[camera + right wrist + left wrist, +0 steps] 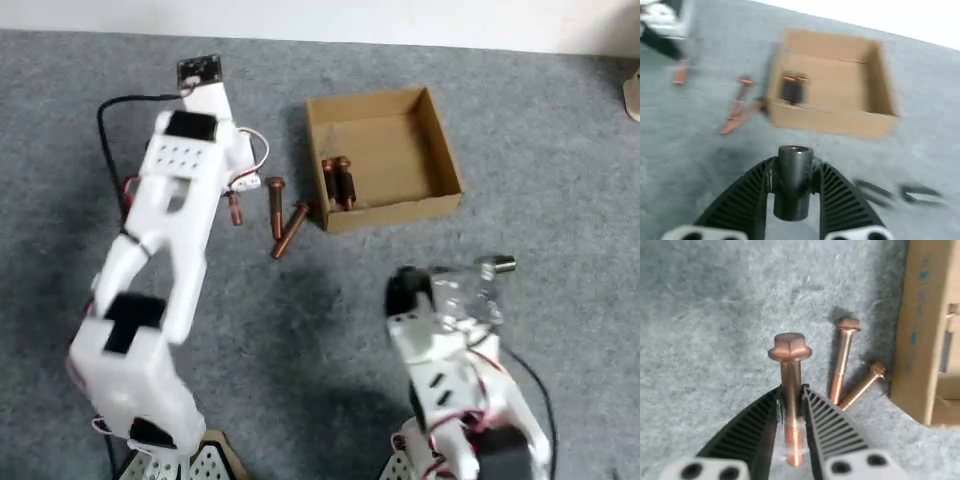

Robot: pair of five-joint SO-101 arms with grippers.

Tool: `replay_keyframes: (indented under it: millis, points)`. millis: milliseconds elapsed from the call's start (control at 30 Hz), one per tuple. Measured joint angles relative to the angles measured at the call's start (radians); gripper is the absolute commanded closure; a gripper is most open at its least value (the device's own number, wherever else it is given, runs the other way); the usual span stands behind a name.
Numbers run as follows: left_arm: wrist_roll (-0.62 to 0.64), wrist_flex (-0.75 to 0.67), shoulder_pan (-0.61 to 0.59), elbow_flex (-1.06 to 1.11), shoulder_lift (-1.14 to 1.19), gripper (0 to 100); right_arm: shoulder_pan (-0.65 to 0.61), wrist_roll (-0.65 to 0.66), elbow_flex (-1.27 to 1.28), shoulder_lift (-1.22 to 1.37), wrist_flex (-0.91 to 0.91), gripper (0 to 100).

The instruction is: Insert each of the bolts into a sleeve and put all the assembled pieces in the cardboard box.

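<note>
My left gripper (791,392) is shut on the shank of a copper bolt (790,352), head outward, held just above the carpet left of the cardboard box (385,205). Two more bolts (276,205) (291,230) lie crossed at their tips between that gripper (236,200) and the box. Assembled pieces (338,182) lie inside the box against its left wall. My right gripper (793,165) is shut on a dark sleeve (792,175), open end outward, in front of the box (830,120). In the high view this gripper (495,268) is below the box's near right corner.
Grey carpet covers the table. Two dark sleeve-like pieces (875,190) (922,195) lie blurred on the carpet near the right gripper. The left arm (165,230) stretches over the left side. A black cable (110,110) loops behind it.
</note>
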Motion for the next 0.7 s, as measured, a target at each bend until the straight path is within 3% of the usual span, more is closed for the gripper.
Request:
replay_keyframes:
  millis: [233,467,600,700]
  points:
    - [-0.003,-0.437,0.002,0.569,-0.439,100,-0.124,0.002,0.285,0.008,-0.430,99.4]
    - [-0.006,-1.076,0.048,1.163,-0.844,100,-0.137,0.015,0.482,-0.003,-0.910,99.4]
    - [-0.006,-1.415,0.124,1.461,-1.011,100,-0.137,-0.061,0.482,0.014,-0.970,99.4]
    - [-0.006,-1.542,0.196,1.562,-1.120,100,-0.138,-0.104,0.483,0.015,-0.948,99.4]
